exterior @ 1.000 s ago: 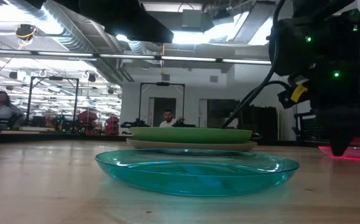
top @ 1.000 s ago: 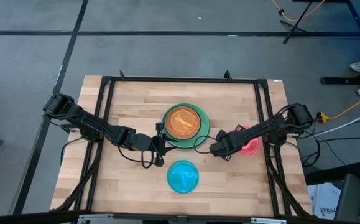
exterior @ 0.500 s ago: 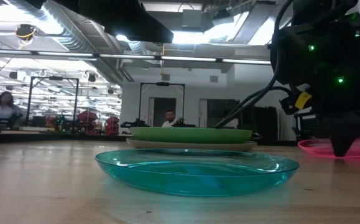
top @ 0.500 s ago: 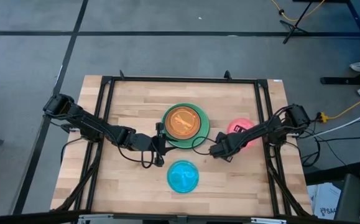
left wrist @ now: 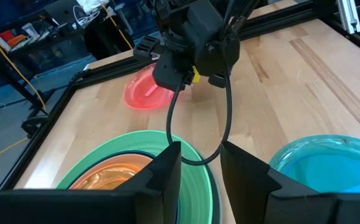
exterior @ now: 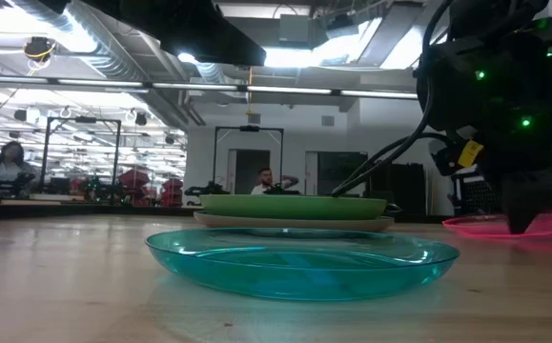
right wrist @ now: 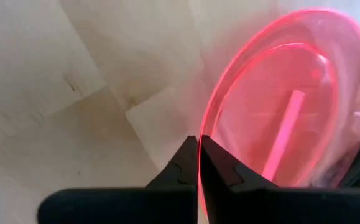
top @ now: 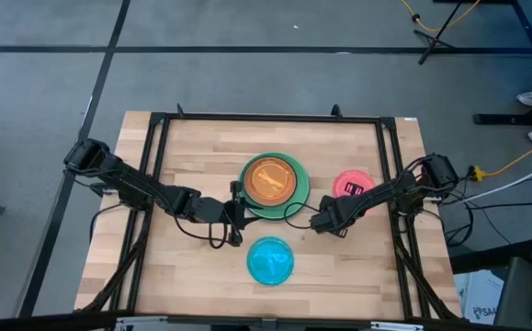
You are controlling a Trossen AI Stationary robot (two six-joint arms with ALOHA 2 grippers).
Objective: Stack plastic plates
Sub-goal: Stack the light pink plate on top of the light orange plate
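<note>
A stack of plastic plates (top: pixel 273 184), with an orange one on top of a dark teal one and a large light green one, sits mid-table. A translucent blue plate (top: pixel 270 260) lies flat near the front edge. My right gripper (top: pixel 325 221) is shut on a pink-red plate (top: pixel 351 186) to the right of the stack. My left gripper (left wrist: pixel 198 168) hovers open at the stack's near left side, with nothing between its fingers. My right gripper pinches the pink-red plate's rim (right wrist: pixel 206 127) between its two fingers, on the side of the plate nearest the table's front edge. The fingers come from above, slanting steeply down. The plate sits tilted, its held side raised off the wood (exterior: pixel 466 225).
A black metal frame (top: pixel 390 165) runs around the tabletop. Bare wood lies between the blue plate and the pink-red plate and along the table's left side. People show in the room beyond the table in the low view.
The pink-red plate has swung out from under my right arm toward the table's far edge. Its rim has come up off the wood. My right gripper has rolled at the plate's rim while staying in place.
</note>
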